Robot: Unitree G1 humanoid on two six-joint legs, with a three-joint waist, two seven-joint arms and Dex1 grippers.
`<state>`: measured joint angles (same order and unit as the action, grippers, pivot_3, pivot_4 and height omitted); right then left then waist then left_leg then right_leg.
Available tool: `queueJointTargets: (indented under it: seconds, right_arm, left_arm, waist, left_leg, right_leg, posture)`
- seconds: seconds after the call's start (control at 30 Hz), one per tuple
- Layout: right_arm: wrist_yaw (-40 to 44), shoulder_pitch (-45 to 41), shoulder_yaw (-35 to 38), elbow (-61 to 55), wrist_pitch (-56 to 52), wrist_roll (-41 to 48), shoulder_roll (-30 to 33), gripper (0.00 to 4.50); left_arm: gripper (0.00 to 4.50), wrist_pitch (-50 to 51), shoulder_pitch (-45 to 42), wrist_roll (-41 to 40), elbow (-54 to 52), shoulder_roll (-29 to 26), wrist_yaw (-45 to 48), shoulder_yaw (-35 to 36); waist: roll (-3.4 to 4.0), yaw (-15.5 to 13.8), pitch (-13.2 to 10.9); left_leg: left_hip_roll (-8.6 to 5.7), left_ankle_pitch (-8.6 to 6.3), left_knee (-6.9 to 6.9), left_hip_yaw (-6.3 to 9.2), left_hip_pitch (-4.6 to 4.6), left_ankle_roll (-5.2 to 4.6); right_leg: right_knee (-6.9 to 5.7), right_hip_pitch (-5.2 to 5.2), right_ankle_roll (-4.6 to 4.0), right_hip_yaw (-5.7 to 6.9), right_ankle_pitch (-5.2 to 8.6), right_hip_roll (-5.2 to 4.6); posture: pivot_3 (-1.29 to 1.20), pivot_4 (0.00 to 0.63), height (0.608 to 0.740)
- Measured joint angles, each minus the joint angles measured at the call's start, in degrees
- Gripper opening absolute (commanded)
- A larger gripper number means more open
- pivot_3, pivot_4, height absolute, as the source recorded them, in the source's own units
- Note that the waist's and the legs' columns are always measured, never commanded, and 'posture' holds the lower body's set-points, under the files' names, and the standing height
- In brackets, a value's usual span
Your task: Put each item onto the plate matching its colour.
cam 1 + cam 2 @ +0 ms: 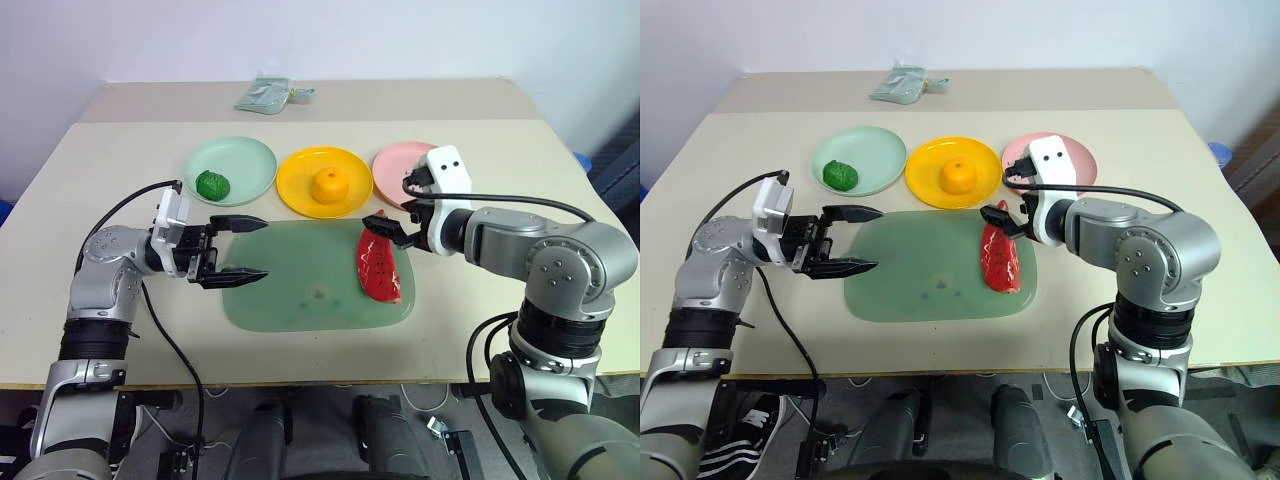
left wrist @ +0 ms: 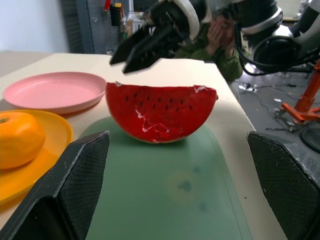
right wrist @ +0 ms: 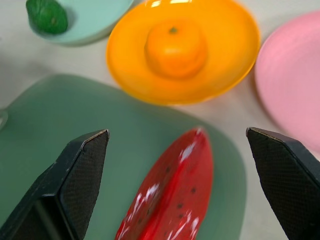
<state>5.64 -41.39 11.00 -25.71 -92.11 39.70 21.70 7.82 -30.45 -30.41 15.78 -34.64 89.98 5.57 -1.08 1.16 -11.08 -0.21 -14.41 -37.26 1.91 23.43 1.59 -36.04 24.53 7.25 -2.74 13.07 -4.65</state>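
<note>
Watermelon wedge, red with black seeds, lies on the right part of a green mat on the surface, not yet on its plate. From the head views, a pink plate stands bare behind it, partly hidden by the right arm. An orange sits on the yellow plate and a small green ball on the mint plate, so the wedge looks like the last item. The right tool hovers at the wedge's far end, fingers apart, holding nothing. The left tool hangs over the mat's left edge, also spread and empty, well apart from the wedge.

In the left wrist view the wedge stands on its curved rind, flat cut edge up, with the right tool just above its far corner.

In the right wrist view the wedge runs lengthwise between the spread fingers, pink plate off to one side.

To do this well, I would lower the right tool squarely across the narrow width, squeeze near the middle so it cannot pivot, and lift clear before crossing the plate's rim.
</note>
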Motion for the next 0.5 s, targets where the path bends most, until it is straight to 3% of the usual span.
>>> queueJointTargets:
  seconds: [0.17,0.5]
  right_arm:
    - [-4.4,4.5,-2.3,-1.2,0.0,5.7,1.8,4.50]
    - [-8.7,4.6,-5.3,-1.5,0.0,12.4,6.6,4.50]
  left_arm:
    - [4.47,-0.5,0.3,0.0,-0.3,0.1,-0.5,-0.2]
    - [4.47,-0.4,1.0,0.0,-2.3,0.0,-1.2,-0.4]
  waist:
    - [0.00,0.0,0.0]
    - [0.00,-0.1,0.0]
  left_leg:
    - [0.00,0.00,0.00,-0.01,0.00,0.00]
    - [0.01,0.00,-0.01,-0.01,0.01,0.00]
  right_leg:
    - [0.01,0.00,0.00,0.00,0.00,0.00]
    - [0.04,-0.01,0.00,0.00,0.00,-0.01]
  posture:
    - [0.00,0.150,0.740]
    - [0.00,0.150,0.740]
